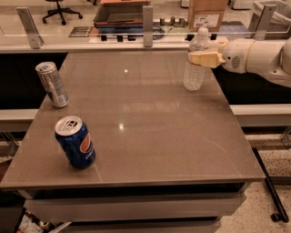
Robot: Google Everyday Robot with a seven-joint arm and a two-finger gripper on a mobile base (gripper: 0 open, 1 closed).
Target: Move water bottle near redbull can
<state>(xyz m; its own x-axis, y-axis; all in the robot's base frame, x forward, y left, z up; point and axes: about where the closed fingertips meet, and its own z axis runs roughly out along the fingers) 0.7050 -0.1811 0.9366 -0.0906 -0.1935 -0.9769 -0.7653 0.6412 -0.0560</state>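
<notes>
The water bottle (194,73), clear with a white cap, stands at the far right of the table. My gripper (205,58) reaches in from the right and is shut on the bottle at its label band. One cream finger (204,58) shows in front of the bottle; the other is hidden behind it. The bottle's base is at or just above the tabletop. The redbull can (52,84), slim and silver-grey, stands upright near the far left edge, well apart from the bottle.
A blue Pepsi can (76,142) stands upright at the front left of the brown table (145,132). A counter with posts, a tray and a cardboard box (207,13) runs behind the table. My white arm (261,54) extends over the right edge.
</notes>
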